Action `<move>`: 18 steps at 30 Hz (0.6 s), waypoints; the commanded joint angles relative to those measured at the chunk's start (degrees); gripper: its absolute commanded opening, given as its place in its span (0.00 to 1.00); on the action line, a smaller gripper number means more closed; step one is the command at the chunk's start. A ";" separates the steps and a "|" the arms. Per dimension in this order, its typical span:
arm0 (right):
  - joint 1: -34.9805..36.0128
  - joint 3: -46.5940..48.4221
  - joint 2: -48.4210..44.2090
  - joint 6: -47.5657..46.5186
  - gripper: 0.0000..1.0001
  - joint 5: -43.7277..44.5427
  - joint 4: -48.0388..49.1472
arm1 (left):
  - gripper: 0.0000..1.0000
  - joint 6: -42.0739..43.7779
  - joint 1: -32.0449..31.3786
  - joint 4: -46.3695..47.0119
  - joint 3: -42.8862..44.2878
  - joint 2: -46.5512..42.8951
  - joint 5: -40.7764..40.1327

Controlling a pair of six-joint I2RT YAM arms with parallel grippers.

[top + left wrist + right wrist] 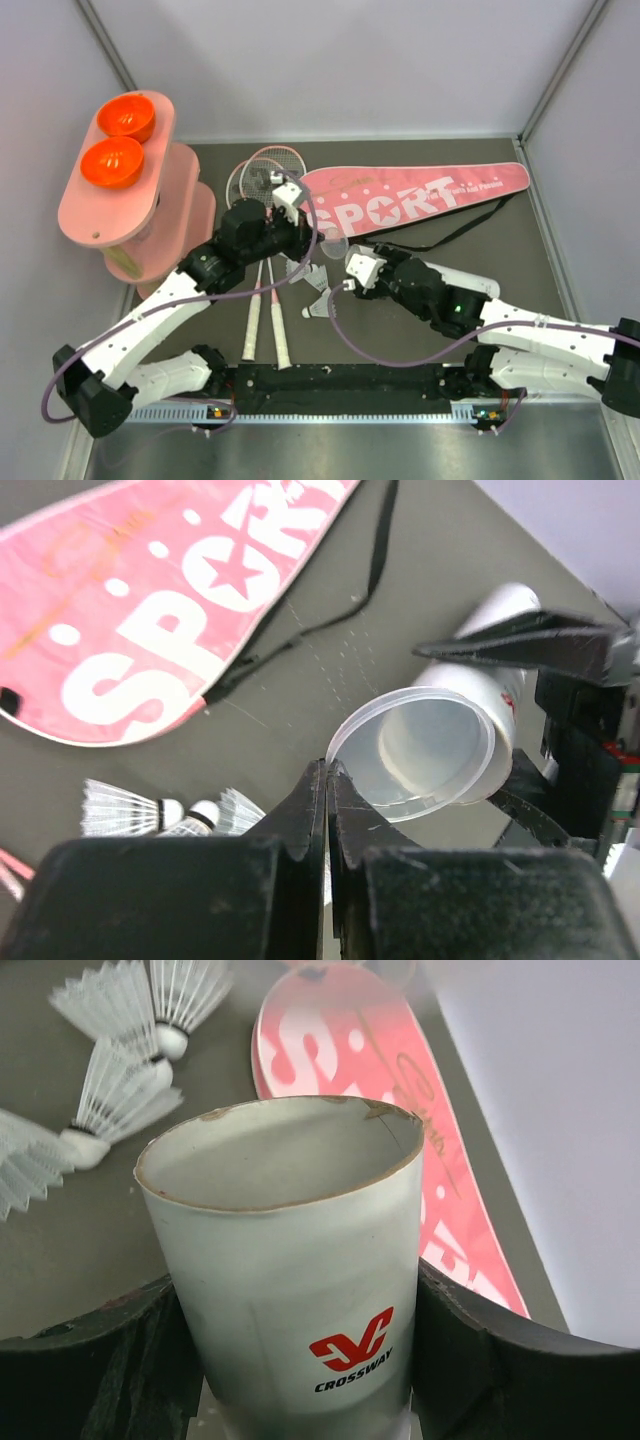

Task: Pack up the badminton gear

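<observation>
The right pincer clamps the tube between both fingers, with the open mouth pointing away from the wrist. The left pincer is pressed together on the rim of a clear cap, which sits just off the tube's mouth. Shuttlecocks lie beyond the right pincer, left of the tube. The bag lies beyond the left pincer. The rackets lie just beside the left pincer, on its left.

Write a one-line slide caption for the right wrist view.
Right gripper clamps the open-mouthed white tube between its jaws; loose shuttlecocks and the pink bag lie on the table beyond.
</observation>
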 commanded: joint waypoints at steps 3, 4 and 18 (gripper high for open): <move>0.23 -1.93 -3.23 3.26 0.45 6.27 -1.22 | 0.00 2.23 0.48 9.90 -3.09 -7.87 -9.26; 0.23 -1.58 -3.31 4.04 0.45 7.86 -1.22 | 0.00 2.41 0.48 9.90 -3.27 -8.57 -10.67; 0.14 1.24 -24.92 6.87 0.48 22.21 -3.85 | 0.00 -5.22 -0.48 0.67 3.58 10.99 -4.19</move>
